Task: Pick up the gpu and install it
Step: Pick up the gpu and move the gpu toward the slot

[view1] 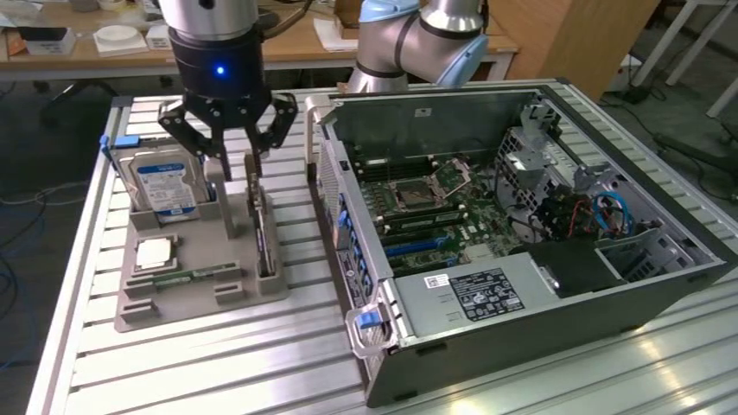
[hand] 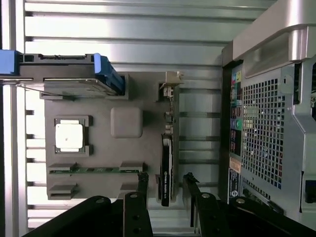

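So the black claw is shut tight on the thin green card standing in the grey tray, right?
No. The black claw is open, clear of the thin green card standing in the grey tray; the wrist view shows gaps on both sides.

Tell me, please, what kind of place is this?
Probably a robotics lab for PC assembly: an open computer case, a parts tray with a hard drive and the gpu, and a robot gripper above them.

arm (view1: 416,35): silver-grey, blue joint caps | gripper (view1: 237,160): black — blue LED (view1: 219,69)
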### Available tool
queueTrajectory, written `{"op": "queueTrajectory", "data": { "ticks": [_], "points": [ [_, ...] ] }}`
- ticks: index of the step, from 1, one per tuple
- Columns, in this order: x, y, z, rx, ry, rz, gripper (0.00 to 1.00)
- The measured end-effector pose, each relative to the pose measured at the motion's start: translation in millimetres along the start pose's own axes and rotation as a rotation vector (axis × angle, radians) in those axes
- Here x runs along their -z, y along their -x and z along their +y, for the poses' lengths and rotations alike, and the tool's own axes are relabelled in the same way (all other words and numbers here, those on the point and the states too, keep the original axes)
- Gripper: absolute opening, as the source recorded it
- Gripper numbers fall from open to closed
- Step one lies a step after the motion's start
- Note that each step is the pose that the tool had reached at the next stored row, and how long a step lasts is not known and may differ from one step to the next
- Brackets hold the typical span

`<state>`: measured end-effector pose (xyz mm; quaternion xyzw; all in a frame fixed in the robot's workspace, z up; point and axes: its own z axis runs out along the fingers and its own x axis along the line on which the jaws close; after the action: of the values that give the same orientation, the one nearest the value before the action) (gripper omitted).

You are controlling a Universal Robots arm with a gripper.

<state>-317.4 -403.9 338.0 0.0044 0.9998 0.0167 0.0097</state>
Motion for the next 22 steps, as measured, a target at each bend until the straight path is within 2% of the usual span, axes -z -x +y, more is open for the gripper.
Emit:
{"op": "queueTrajectory", "data": {
  "ticks": [8, 11, 12, 13, 14, 15, 22],
  "points": [
    [-14.5, -0.3, -2.0, -0.012, -0.0005, -0.0004, 0.41],
    [-19.5, -0.3, -5.2, -0.013, -0.0007, -0.0002, 0.41],
    [-21.2, -0.3, -6.4, -0.014, -0.0005, -0.0005, 0.42],
    [-22.9, -0.4, -6.8, -0.014, -0.0006, -0.0005, 0.48],
    [-24.7, -0.5, -6.9, -0.014, -0.0007, -0.0004, 0.48],
    [-26.5, -0.5, -7.0, -0.014, -0.0007, -0.0004, 0.55],
    [-39.2, -0.6, -7.8, 0.014, -0.0004, 0.0005, 0.55]
  ]
}}
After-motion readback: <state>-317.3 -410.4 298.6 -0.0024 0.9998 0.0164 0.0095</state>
